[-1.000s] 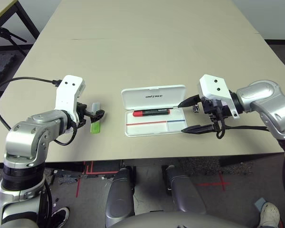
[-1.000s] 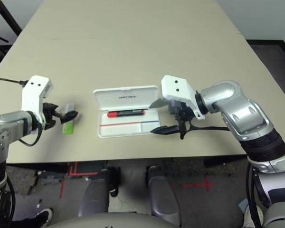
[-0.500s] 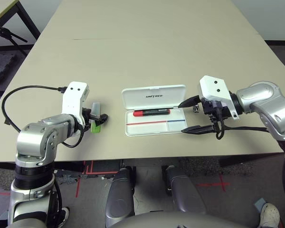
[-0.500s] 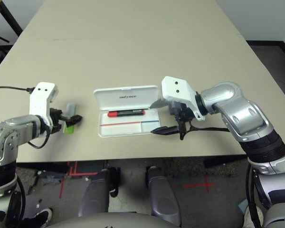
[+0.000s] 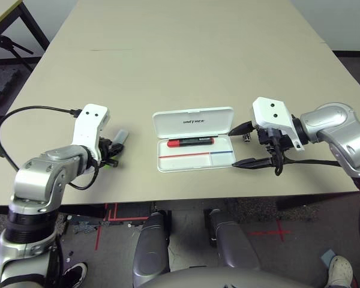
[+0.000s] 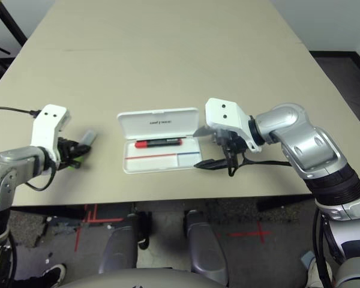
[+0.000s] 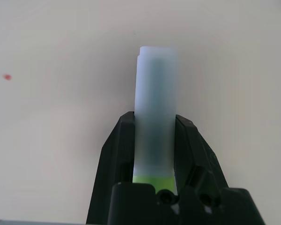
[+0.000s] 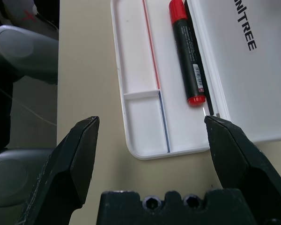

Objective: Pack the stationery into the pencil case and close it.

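Gripping a frosted pale bar (image 7: 154, 112) with green end, left pincer (image 7: 152, 140), right pincer (image 8: 152, 140) wide.

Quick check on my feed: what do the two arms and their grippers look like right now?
Both arms are silver metal with dark ribbed joint bands, each ending in a white boxy wrist housing with two small dark dots. The left gripper and right gripper have two black tapered fingers each. Black cables loop from both wrists.
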